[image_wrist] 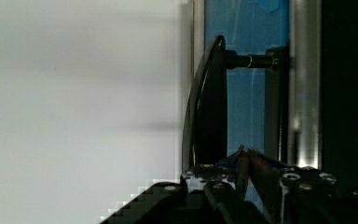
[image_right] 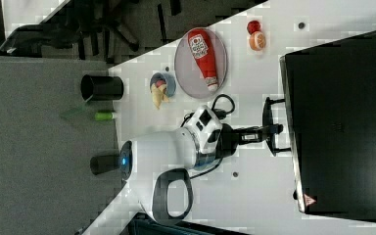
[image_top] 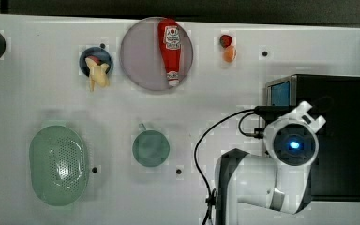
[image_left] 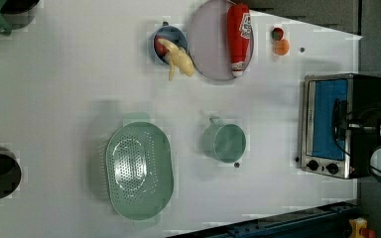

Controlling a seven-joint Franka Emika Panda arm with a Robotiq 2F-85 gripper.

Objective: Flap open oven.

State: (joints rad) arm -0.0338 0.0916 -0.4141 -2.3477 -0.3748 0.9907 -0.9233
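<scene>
The oven [image_right: 342, 122] is a large black box at the table's end, with a silver front frame and a blue-tinted door [image_left: 327, 119]; black knobs [image_left: 322, 166] sit at one end. Its door stands upright against the frame. A black bar handle [image_wrist: 209, 107] runs along the door on short posts. In the right view my gripper [image_right: 273, 129] reaches level from the white wrist to the middle of that bar [image_right: 269, 112] and is shut on it. In the top view the arm [image_top: 293, 143] covers the oven's front.
A green colander [image_top: 58, 164] and a green cup [image_top: 151, 148] stand mid-table. Farther off are a grey plate [image_top: 143, 61] with a ketchup bottle [image_top: 171, 49], a blue bowl with a banana [image_top: 96, 70], and two small fruits [image_top: 228, 49]. The black cable [image_top: 206, 136] loops beside the arm.
</scene>
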